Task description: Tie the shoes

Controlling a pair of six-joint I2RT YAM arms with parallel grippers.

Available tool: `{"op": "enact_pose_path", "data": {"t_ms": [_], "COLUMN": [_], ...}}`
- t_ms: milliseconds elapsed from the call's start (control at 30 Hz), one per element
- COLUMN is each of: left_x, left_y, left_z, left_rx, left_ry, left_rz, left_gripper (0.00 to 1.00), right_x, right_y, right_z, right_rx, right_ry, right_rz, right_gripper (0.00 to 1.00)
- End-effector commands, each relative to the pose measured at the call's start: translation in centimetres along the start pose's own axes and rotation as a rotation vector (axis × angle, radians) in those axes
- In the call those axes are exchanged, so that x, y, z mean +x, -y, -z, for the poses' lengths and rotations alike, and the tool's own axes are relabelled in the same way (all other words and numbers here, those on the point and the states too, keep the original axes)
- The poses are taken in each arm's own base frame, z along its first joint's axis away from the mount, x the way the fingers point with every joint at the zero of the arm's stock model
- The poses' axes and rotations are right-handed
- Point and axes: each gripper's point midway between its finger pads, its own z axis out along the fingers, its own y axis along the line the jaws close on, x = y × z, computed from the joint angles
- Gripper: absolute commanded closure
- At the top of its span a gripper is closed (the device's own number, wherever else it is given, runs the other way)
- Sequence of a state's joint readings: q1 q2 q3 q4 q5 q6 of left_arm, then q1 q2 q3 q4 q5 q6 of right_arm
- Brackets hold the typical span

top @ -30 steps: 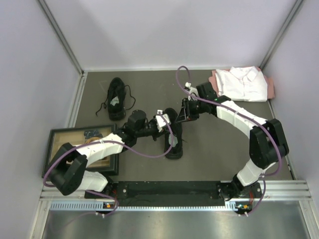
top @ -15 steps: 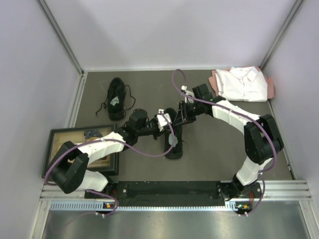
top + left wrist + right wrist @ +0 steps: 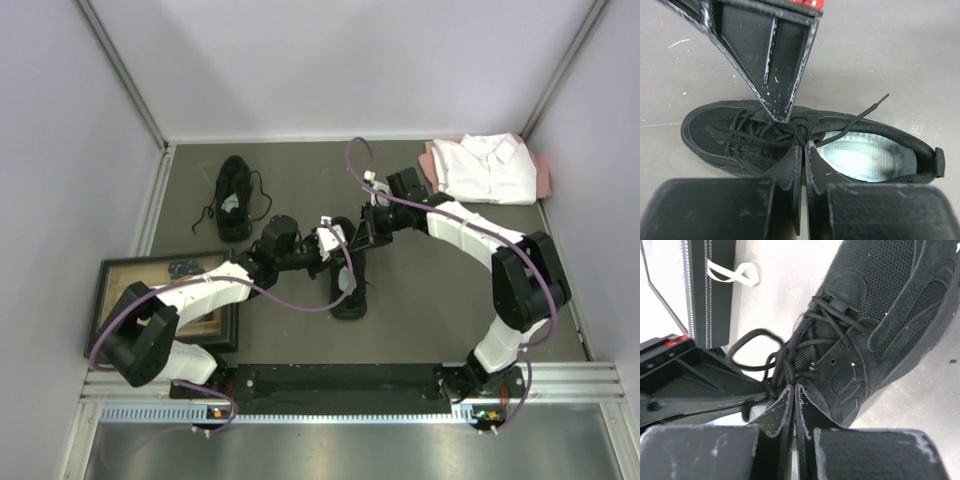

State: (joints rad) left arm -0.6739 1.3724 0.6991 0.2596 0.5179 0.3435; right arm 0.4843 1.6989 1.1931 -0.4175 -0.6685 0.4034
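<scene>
Both arms stretch from the near edge to mid-worktop, elbows bowed outward, tips almost meeting. The left claw (image 3: 804, 146) is pinched closed on a lace (image 3: 801, 131); the right claw (image 3: 793, 388) likewise.

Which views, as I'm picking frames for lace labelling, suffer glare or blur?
Left wrist: glare whitens the insole, laces crisp. Right wrist: upper-left background blown white, lace loop slightly blurred, shoe mesh sharp. Top external: even light, but the laces too thin to read.
</scene>
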Motion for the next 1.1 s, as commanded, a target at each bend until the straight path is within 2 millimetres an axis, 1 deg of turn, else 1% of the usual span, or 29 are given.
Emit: {"op": "enact_pose_path", "data": {"t_ms": [0, 133, 200, 233, 400, 433, 733, 900, 967, 1000, 1067], "left_x": [-0.4, -0.4, 0.0, -0.1, 0.9, 0.8, 1.9, 2.6, 2.5, 3.2, 3.4], "left_y": [-1.2, -1.4, -1.5, -1.6, -2.0, -2.1, -3.0, -3.0, -3.1, -2.7, -2.8], "left_z": [-0.2, -0.2, -0.2, -0.3, -0.3, -0.4, -0.4, -0.5, -0.7, -0.5, -0.4], "left_rx": [-0.025, -0.033, -0.035, -0.037, -0.055, -0.058, -0.101, -0.097, -0.098, -0.089, -0.090], "left_ry": [-0.027, -0.041, -0.061, -0.061, -0.109, -0.112, -0.179, -0.213, -0.212, -0.242, -0.252], "left_rz": [-0.007, -0.004, 0.006, 0.008, 0.044, 0.047, 0.108, 0.126, 0.131, 0.142, 0.153], "left_gripper": [0.96, 0.96, 0.96, 0.97, 0.97, 0.97, 0.97, 0.98, 0.98, 0.98, 0.98], "right_x": [-1.7, -1.8, -1.8, -1.7, -1.6, -1.4, -1.1, -1.3, -1.3, -1.3, -1.3], "right_y": [-3.2, -3.3, -3.5, -3.5, -3.9, -3.8, -4.0, -4.1, -4.1, -4.1, -4.2], "right_z": [2.1, 2.5, 2.8, 2.8, 3.1, 3.0, 3.2, 3.4, 3.4, 3.4, 3.4], "right_rx": [-0.062, -0.064, -0.069, -0.068, -0.080, -0.079, -0.090, -0.089, -0.090, -0.091, -0.093], "right_ry": [0.089, 0.106, 0.112, 0.111, 0.114, 0.109, 0.108, 0.117, 0.118, 0.118, 0.120], "right_rz": [0.089, 0.094, 0.099, 0.096, 0.105, 0.103, 0.108, 0.115, 0.112, 0.113, 0.114], "right_gripper": [1.00, 1.00, 1.00, 1.00, 1.00, 1.00, 1.00, 1.00, 1.00, 1.00, 1.00]}}
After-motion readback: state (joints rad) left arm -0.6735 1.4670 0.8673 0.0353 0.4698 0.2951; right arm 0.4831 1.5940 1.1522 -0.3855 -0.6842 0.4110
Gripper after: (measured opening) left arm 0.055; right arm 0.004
